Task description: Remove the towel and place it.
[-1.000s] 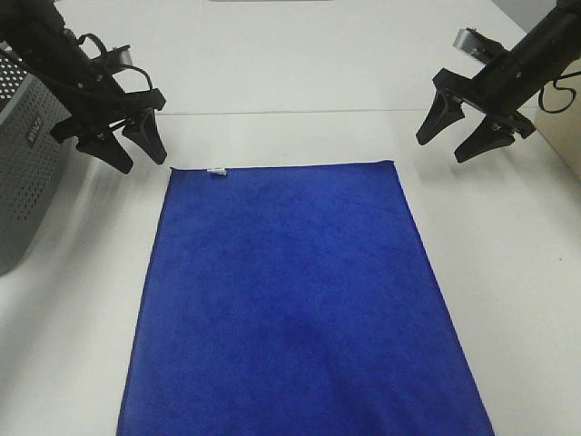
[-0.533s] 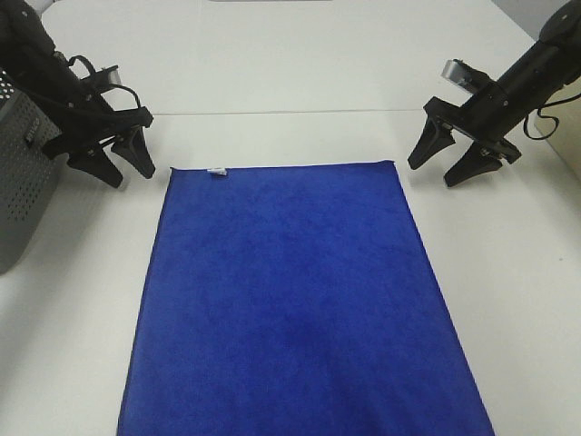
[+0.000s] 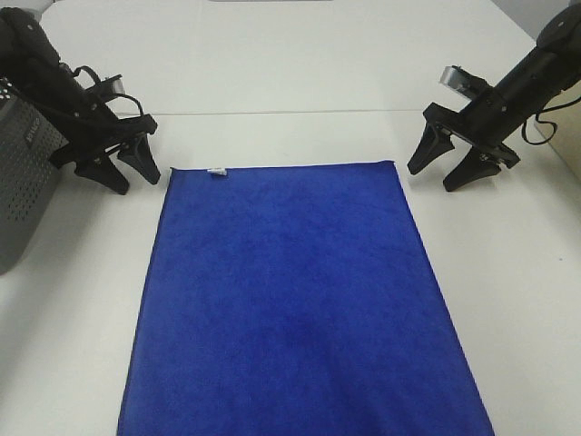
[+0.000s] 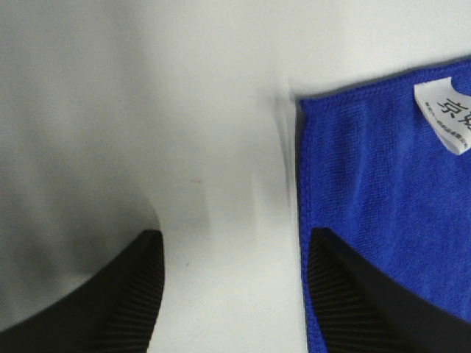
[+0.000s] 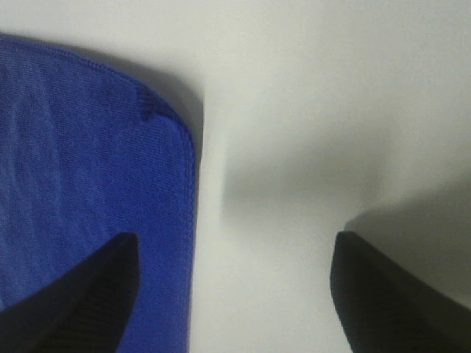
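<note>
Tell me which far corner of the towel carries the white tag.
The far corner by the left gripper: the white tag sits on the towel there; the corner by the right gripper is plain blue.

near edge of the towel (image 3: 290,300) cut off below, grey basket (image 3: 23,200) half out of view, white tag (image 4: 444,116) clipped in left wrist view

Royal-blue towel (image 3: 300,300) with white tag (image 4: 445,114), grey perforated basket (image 3: 18,200), white table (image 3: 272,73).

Left end effector (image 3: 138,184) descended toward the tabletop (image 3: 300,82), ending just beside the towel's (image 3: 290,300) tagged corner. Right end effector (image 3: 431,180) descended likewise, stopping open beside the opposite far corner.
</note>
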You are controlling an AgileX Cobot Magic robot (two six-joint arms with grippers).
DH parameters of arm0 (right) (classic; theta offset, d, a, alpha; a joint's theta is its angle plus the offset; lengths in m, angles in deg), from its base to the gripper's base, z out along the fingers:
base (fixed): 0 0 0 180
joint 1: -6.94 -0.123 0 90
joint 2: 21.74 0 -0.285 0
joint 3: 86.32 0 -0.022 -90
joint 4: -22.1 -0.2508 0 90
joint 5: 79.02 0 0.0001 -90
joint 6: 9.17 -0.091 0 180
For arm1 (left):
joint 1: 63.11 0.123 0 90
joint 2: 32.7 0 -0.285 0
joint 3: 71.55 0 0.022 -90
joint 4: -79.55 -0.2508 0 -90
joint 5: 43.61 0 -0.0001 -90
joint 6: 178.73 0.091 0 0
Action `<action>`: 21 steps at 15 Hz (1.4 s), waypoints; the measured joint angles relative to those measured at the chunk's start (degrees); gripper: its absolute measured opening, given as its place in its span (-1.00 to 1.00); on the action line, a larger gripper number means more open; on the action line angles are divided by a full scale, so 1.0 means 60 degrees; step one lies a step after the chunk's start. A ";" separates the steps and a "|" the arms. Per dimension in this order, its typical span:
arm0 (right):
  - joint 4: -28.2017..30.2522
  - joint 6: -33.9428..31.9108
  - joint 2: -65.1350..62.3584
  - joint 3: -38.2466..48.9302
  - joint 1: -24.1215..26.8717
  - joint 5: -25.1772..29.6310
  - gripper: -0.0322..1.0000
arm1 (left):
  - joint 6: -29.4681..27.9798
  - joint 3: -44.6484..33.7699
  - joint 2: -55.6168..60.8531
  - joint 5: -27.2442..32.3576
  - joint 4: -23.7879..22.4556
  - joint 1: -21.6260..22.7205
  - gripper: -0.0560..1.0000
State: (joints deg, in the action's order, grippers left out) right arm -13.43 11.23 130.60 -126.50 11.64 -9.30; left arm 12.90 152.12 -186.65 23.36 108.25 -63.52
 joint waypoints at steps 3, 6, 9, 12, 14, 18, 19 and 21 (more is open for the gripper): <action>0.0000 0.0000 0.0010 -0.0029 0.0000 0.0000 0.47 | 0.0000 0.0000 -0.0010 0.0010 0.0029 0.0000 0.16; 0.0000 0.0010 0.0010 -0.0029 0.0000 0.0000 0.47 | 0.0000 0.0019 -0.0019 0.0010 0.0048 0.0000 0.16; -0.0162 0.0010 0.0029 -0.0029 0.0000 0.0000 0.47 | 0.0029 0.0019 -0.0029 -0.0019 0.0258 -0.0029 0.16; -0.0487 0.0010 0.0172 -0.0076 -0.0076 0.0010 0.44 | 0.0191 0.0019 -0.0105 -0.0153 0.0506 -0.0286 0.16; -0.0678 0.0019 0.0277 -0.0105 -0.0315 0.0029 0.43 | 0.0220 0.0038 -0.0162 -0.0296 0.0783 -0.0516 0.16; -0.1136 0.0019 0.0477 -0.0181 -0.1003 -0.0038 0.41 | 0.0220 0.0057 -0.0296 -0.0611 0.1261 -0.1089 0.16; -0.1155 0.0019 0.0497 -0.0191 -0.1184 -0.0191 0.41 | 0.0220 0.0162 -0.0353 -0.0688 0.1318 -0.1261 0.16; -0.1127 0.0019 0.0497 -0.0191 -0.1385 -0.0468 0.36 | 0.0220 0.0248 -0.0430 -0.0859 0.1385 -0.1537 0.15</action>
State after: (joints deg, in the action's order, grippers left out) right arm -20.19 11.34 133.58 -127.64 3.33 -12.10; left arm 14.22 153.61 -189.22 18.21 116.56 -72.74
